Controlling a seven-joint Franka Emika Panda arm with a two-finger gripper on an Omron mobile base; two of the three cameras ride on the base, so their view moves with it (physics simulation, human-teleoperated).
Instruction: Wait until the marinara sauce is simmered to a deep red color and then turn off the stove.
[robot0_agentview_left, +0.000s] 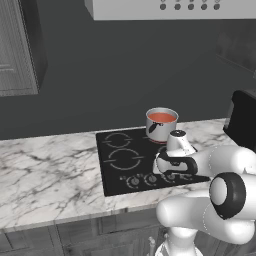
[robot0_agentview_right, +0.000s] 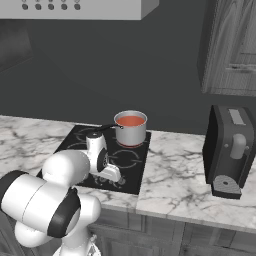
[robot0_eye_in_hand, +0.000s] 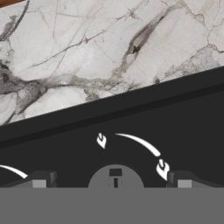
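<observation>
Hand view: gripper (robot0_eye_in_hand: 112, 183) open, straddling a stove (robot0_agentview_left: 115, 170) knob (robot0_eye_in_hand: 115, 177); marinara sauce (robot0_agentview_left: 162, 117) on rear burner looks orange-red in base views; advise centring, closing squarely on knob before turning.

Countertop (robot0_agentview_left: 45, 170): white marble, grey veins.
Coffee machine (robot0_agentview_right: 230, 150): black, upright on the counter's right side.
Range hood (robot0_agentview_left: 175, 9): pale, row of dark buttons.
Wall cabinet (robot0_agentview_right: 232, 45): grey wood grain.

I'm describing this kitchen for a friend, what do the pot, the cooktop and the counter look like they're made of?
Pot: looks like polished steel, with shiny grey walls. Cooktop: apparently black glass, flat and smooth with white burner rings. Counter: looks like marble, white with grey veins, possibly an imitation.
</observation>
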